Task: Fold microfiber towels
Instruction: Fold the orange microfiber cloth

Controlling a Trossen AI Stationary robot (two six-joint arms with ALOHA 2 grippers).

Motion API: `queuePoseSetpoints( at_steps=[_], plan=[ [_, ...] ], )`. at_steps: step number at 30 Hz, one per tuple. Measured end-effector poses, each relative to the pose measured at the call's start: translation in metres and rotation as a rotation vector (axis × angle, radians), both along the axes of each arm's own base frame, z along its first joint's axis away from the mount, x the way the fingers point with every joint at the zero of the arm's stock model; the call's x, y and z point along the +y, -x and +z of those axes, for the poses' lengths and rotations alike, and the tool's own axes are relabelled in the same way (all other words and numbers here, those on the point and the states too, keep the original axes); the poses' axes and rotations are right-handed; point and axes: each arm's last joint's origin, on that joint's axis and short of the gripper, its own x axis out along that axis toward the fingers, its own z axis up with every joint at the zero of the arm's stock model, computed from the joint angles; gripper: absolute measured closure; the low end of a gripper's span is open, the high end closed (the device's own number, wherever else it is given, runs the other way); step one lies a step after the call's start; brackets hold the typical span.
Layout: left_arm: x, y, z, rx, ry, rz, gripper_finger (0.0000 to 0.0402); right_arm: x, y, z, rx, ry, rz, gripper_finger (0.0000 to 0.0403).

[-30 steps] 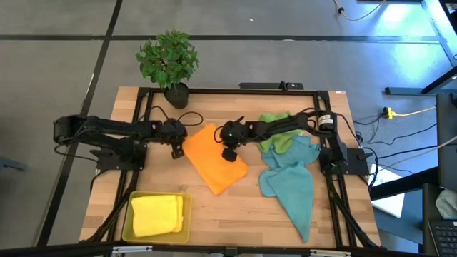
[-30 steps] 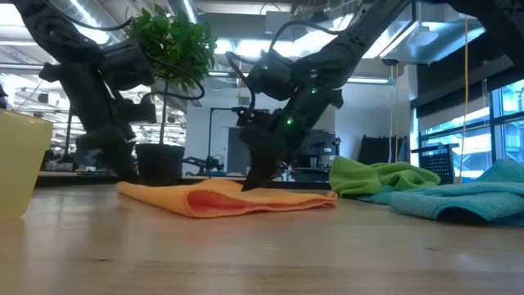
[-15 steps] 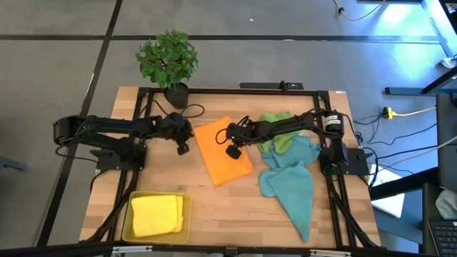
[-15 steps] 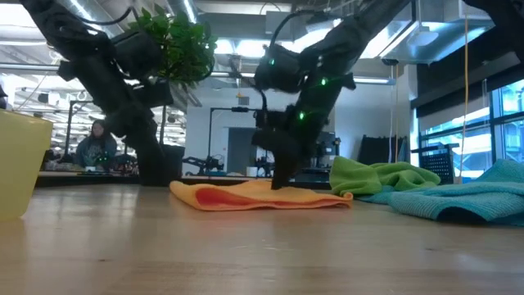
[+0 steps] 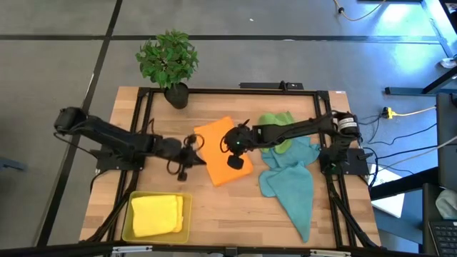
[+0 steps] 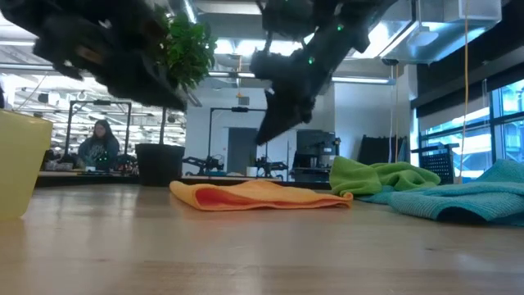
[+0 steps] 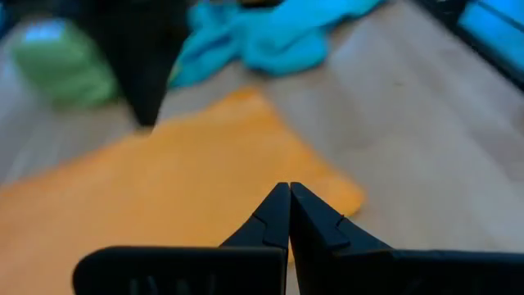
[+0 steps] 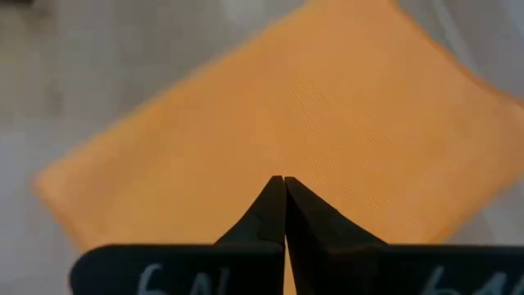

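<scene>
1. The orange towel (image 5: 223,151) lies folded flat on the table (image 5: 235,214), just below the centre of the high view. The green towel (image 5: 275,132) and a heap of teal-blue towels (image 5: 293,182) lie unfolded to its right, and the yellow towel (image 5: 156,214) sits folded in the yellow tray (image 5: 127,227) at lower left.
2. The right claw (image 5: 235,160) hangs above the orange towel's lower right part with its fingers pressed together, pinching nothing; the low view shows it clear of the cloth.
3. The left claw (image 5: 187,158) is at the towel's left edge, also pressed together and empty.
4. Risk: a pressed-together tip sweeping low across the fold could catch the top layer and drag it open, undoing the neat rectangle.
5. Risk: the towel's right edge lies close to the green towel, so a reach for the next towel could snag both.
6. Risk: the two claws are near each other over one small towel and could collide.
</scene>
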Motion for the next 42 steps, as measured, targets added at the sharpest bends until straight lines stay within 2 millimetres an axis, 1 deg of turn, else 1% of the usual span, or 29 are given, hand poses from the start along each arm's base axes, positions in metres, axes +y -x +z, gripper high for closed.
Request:
queuePoseSetpoints(
  at_steps=[2, 4, 6, 7, 10, 14, 16, 18, 20, 22, 24, 28, 34, 39, 42],
  plan=[
    [-0.013, -0.001, 0.001, -0.037, -0.043, -0.051, 0.0401, 0.007, -0.001, 0.003, -0.065, -0.004, 0.053, 0.04],
    [-0.022, -0.002, -0.002, -0.041, -0.071, -0.083, 0.0401, 0.013, 0.001, 0.007, -0.17, -0.056, 0.133, 0.04],
    [-0.028, -0.003, -0.006, -0.028, -0.078, -0.107, 0.0394, 0.016, 0.009, 0.011, -0.263, -0.131, 0.192, 0.04],
    [-0.031, -0.006, -0.007, -0.016, -0.082, -0.116, 0.0386, 0.016, 0.015, 0.011, -0.293, -0.14, 0.197, 0.04],
    [-0.039, -0.016, -0.013, 0.02, -0.111, -0.148, 0.0354, 0.013, 0.033, 0.004, -0.357, -0.145, 0.178, 0.04],
    [-0.049, -0.039, -0.02, 0.072, -0.149, -0.173, 0.0305, 0.012, 0.057, -0.007, -0.417, -0.122, 0.142, 0.04],
    [-0.053, -0.049, -0.027, 0.132, -0.205, -0.199, 0.0287, 0.012, 0.068, -0.014, -0.434, -0.121, 0.112, 0.04],
    [-0.058, -0.059, -0.033, 0.2, -0.266, -0.212, 0.0274, 0.011, 0.078, -0.019, -0.444, -0.111, 0.09, 0.04],
    [-0.061, -0.067, -0.036, 0.259, -0.353, -0.2, 0.0265, 0.01, 0.084, -0.023, -0.47, -0.102, 0.077, 0.04],
    [-0.062, -0.071, -0.041, 0.345, -0.422, -0.188, 0.026, 0.011, 0.09, -0.027, -0.484, -0.099, 0.069, 0.04],
    [-0.065, -0.079, -0.038, 0.353, -0.472, -0.185, 0.0257, 0.011, 0.094, -0.03, -0.508, -0.097, 0.067, 0.04],
    [-0.066, -0.083, -0.036, 0.39, -0.479, -0.196, 0.0257, 0.01, 0.095, -0.03, -0.533, -0.092, 0.061, 0.04],
    [-0.074, -0.079, -0.03, 0.386, -0.456, -0.189, 0.0256, 0.01, 0.094, -0.028, -0.55, -0.082, 0.071, 0.04],
    [-0.081, -0.066, -0.026, 0.444, -0.429, -0.188, 0.0256, 0.01, 0.094, -0.028, -0.549, -0.083, 0.071, 0.04],
    [-0.087, -0.06, -0.014, 0.406, -0.409, -0.198, 0.0256, 0.01, 0.094, -0.028, -0.552, -0.083, 0.071, 0.0399]
  ],
)
